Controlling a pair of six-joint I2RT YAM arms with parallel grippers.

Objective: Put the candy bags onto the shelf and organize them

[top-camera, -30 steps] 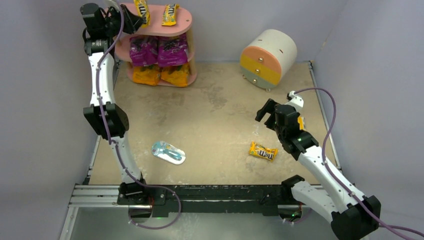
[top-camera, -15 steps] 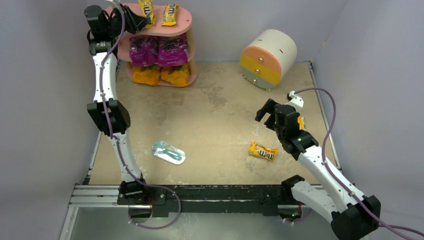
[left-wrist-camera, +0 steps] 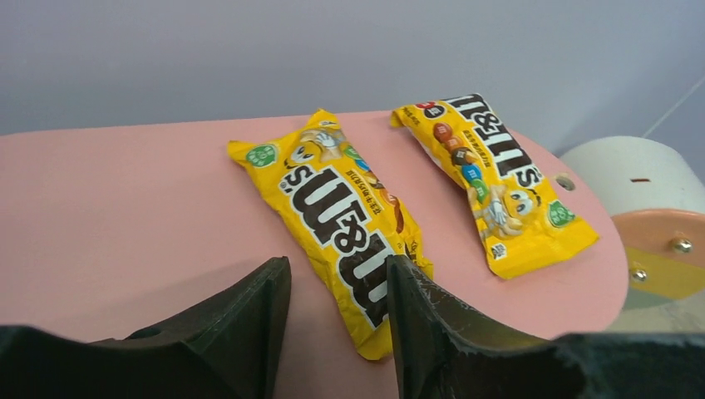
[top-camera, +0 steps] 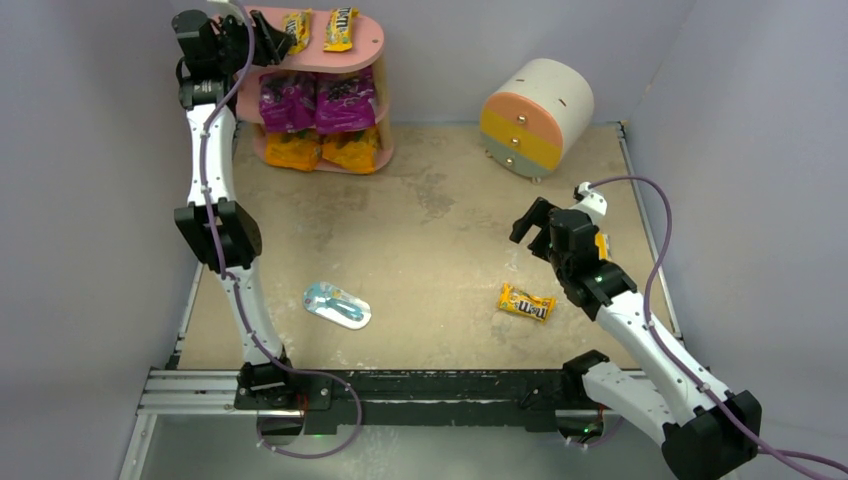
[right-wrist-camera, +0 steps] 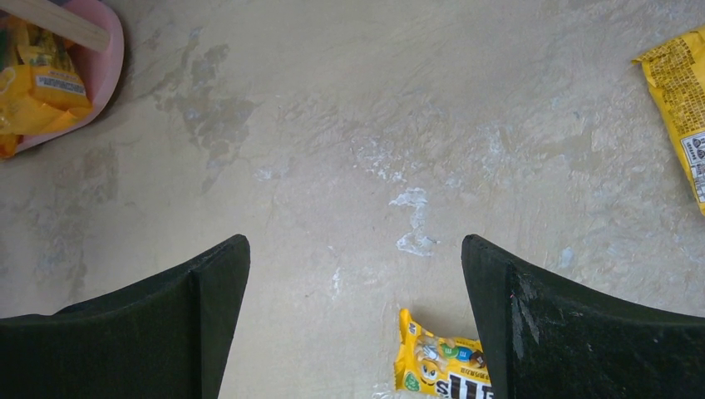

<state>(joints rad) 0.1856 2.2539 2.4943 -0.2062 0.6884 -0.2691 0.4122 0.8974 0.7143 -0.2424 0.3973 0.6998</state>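
Since a second ago the small yellow M&M's pack (left-wrist-camera: pixel 345 224) has gone from tilted up in the grip to lying flat on the top board of the pink three-tier shelf (left-wrist-camera: pixel 125 208), and the left gripper (left-wrist-camera: pixel 337 278) has spread: fingers apart, clamped on nothing. Pack's near end sits between the fingers, the right one touching or just over its edge; the rest runs away ahead of the gripper. The second M&M's pack (left-wrist-camera: pixel 490 179) lies beyond and to the right, apart from it. Looks like the release step: I'd open fully, then lift clear before backing off, so that finger doesn't drag or skew the glossy tail. Meanwhile the right gripper (right-wrist-camera: pixel 356 249) is wide apart and empty over the desk (right-wrist-camera: pixel 332 125); a loose M&M's pack (right-wrist-camera: pixel 441 366) lies back of its fingertips, on the right-finger side.
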